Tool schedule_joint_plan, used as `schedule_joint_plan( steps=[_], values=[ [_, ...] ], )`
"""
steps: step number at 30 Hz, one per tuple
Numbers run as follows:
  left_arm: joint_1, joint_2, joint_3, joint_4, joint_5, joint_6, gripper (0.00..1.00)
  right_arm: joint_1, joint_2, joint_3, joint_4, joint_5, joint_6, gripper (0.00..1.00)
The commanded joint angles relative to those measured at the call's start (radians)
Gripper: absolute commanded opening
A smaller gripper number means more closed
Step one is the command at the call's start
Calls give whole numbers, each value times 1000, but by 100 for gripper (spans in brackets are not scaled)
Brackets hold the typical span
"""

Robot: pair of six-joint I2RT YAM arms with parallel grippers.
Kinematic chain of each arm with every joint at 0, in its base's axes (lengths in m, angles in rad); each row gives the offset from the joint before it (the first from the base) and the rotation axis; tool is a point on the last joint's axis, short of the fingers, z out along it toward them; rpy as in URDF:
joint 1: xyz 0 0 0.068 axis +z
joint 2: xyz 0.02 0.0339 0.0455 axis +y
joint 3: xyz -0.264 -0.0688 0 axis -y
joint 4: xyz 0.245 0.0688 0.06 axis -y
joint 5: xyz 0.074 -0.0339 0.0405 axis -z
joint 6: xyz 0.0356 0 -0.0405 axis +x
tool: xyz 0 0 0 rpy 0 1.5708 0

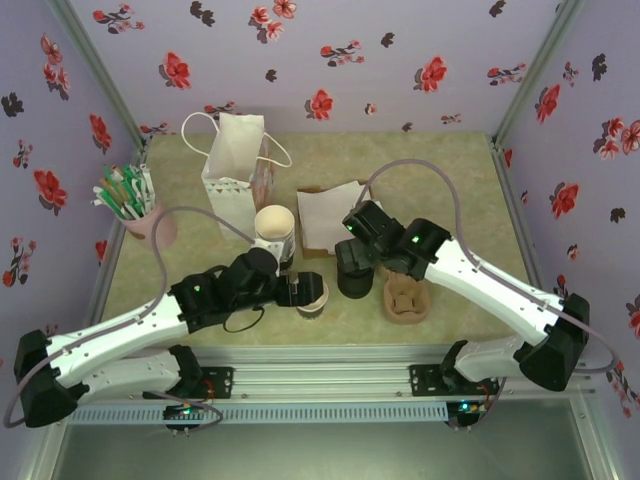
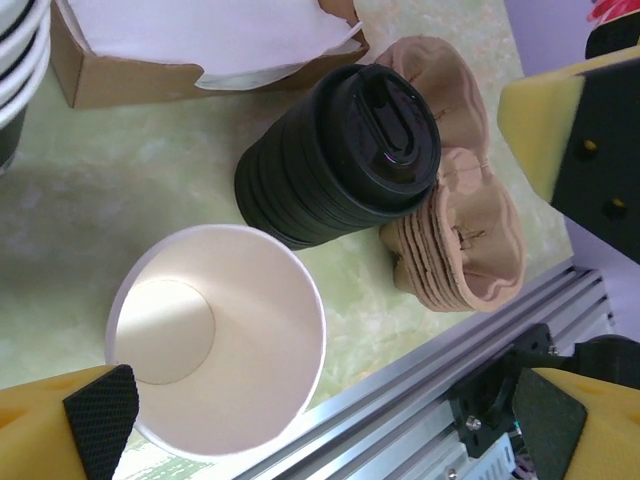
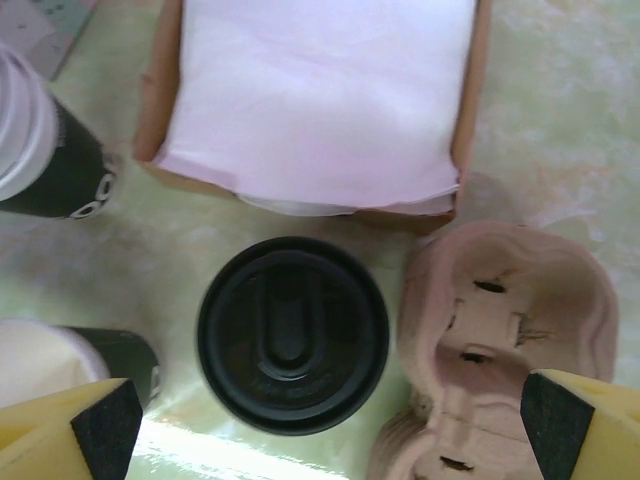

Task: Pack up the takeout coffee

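One takeout coffee cup, lidless, is stood on the worktop below the wide-open left end effector, ungripped. Lidding is judged the step in hand: the right end effector, spread wide, is poised over the lid stack at the cup's 2 o'clock, where a single lid must be separated. That stack is crowded by pulp carriers at 3 o'clock and a napkin box at 12; the paper bag is found at the cup's 11 o'clock.
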Motion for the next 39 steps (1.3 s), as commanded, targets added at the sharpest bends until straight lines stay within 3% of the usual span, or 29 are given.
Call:
schedule_joint_plan(
  steps=[1, 7, 22, 39],
  values=[
    [-7, -4, 63, -62, -69, 66, 99, -21, 18, -10, 23, -22, -59, 99],
    [-7, -37, 67, -95, -92, 120, 99, -61, 66, -7, 24, -171, -92, 99],
    [-5, -88, 43, -128, -107, 144, 99, -70, 202, 88, -92, -179, -110, 95],
    [-5, -87, 32, -118, -110, 153, 99, -82, 293, 119, -97, -191, -129, 89]
  ],
)
